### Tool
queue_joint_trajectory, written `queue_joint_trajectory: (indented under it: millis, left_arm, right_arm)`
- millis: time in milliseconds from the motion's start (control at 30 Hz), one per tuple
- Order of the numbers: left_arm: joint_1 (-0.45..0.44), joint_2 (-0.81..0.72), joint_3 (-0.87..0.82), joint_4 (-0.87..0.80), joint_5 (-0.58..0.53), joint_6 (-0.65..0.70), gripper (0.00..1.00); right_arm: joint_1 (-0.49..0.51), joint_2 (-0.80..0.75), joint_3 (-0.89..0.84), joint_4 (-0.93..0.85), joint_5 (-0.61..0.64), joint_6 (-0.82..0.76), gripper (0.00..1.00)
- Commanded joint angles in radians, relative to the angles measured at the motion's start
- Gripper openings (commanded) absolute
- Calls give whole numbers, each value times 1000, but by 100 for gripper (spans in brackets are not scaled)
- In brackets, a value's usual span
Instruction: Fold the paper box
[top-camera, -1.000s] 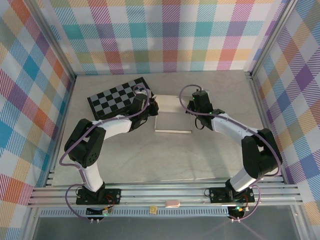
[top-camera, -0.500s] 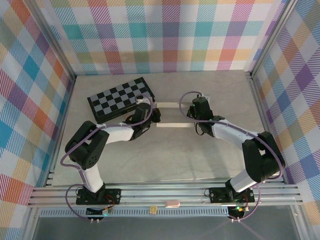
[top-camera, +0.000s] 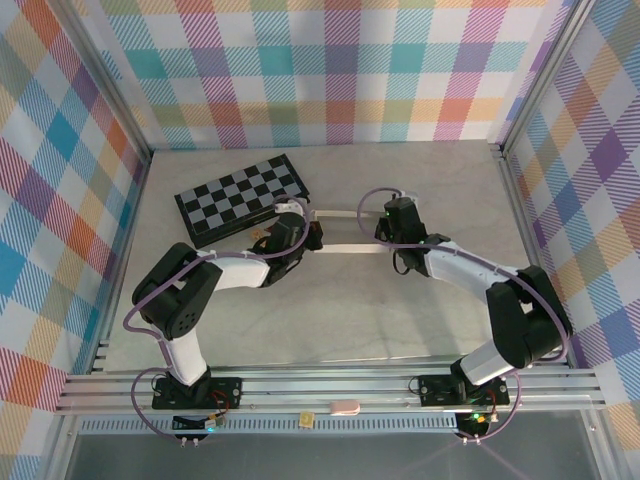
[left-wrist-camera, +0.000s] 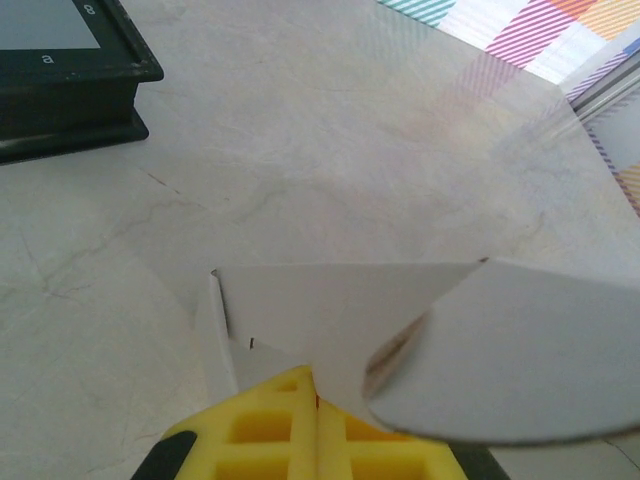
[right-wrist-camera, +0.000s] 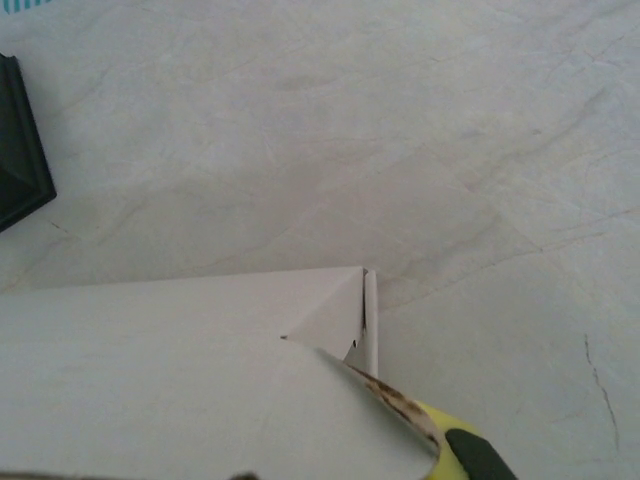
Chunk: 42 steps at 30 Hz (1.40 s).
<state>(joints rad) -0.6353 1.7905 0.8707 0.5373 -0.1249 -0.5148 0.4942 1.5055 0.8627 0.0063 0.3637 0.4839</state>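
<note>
The paper box (top-camera: 350, 248) is white cardboard in the middle of the table, between my two grippers, with its long sides raised. My left gripper (top-camera: 313, 236) holds its left end. In the left wrist view the yellow fingers (left-wrist-camera: 290, 430) are pressed together on a fold of the paper box (left-wrist-camera: 340, 300), and a rounded flap curls over on the right. My right gripper (top-camera: 384, 232) is at the box's right end. In the right wrist view one yellow finger (right-wrist-camera: 440, 462) shows under a flap of the box (right-wrist-camera: 150, 380); the other finger is hidden.
The black-and-grey checkered board (top-camera: 240, 197) lies just behind and left of the left gripper, close to the box; its dark edge (left-wrist-camera: 60, 90) is in the left wrist view. Bare marbled table (top-camera: 330, 310) stretches in front of the box.
The box's broad flat panel has folded up into a narrow shape with raised sides. Both grippers have shifted slightly toward the near edge with it.
</note>
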Motion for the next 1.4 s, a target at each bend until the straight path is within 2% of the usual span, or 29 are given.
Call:
queue_joint_trajectory:
  millis: [0,100,233,400,533,667,700,833,967,1167,1233,1367]
  left_arm:
    - [-17,15,23,-65,-40,35,0]
    - [-23,16,38,-106,-54,47,0]
    - [-33,21,35,-114,-76,50,0]
    - [-43,23,32,-116,-94,51,0]
    - [-46,23,33,-114,-99,53,0]
    - [-47,-12,38,-140,-100,54,0]
    - [-47,-31,48,-162,-96,57,0]
    - [-49,-121,102,-293,-75,76,29]
    - [-45,-199,192,-505,-57,130,47]
    - [8,-142,406,-797,27,306,51]
    - [32,-100,473,-877,58,369,51]
    - [66,-21,592,-996,52,467,50]
  right_arm:
    - [10,-32,29,-169,6,73,19]
    - [9,-57,79,-273,1,147,34]
    - [10,-117,101,-363,-31,290,49]
    - [10,-215,92,-435,-107,451,53]
    - [10,-296,106,-463,-74,477,53]
    - [-10,-282,211,-480,31,280,54]
    - [-47,-263,237,-487,-7,206,54]
    - [-203,-206,295,-513,-249,-34,53]
    - [-282,-149,348,-586,-405,-223,52]
    - [-290,-49,383,-623,-518,-435,51]
    - [-292,-5,409,-639,-516,-487,51]
    - [-293,100,494,-685,-504,-567,50]
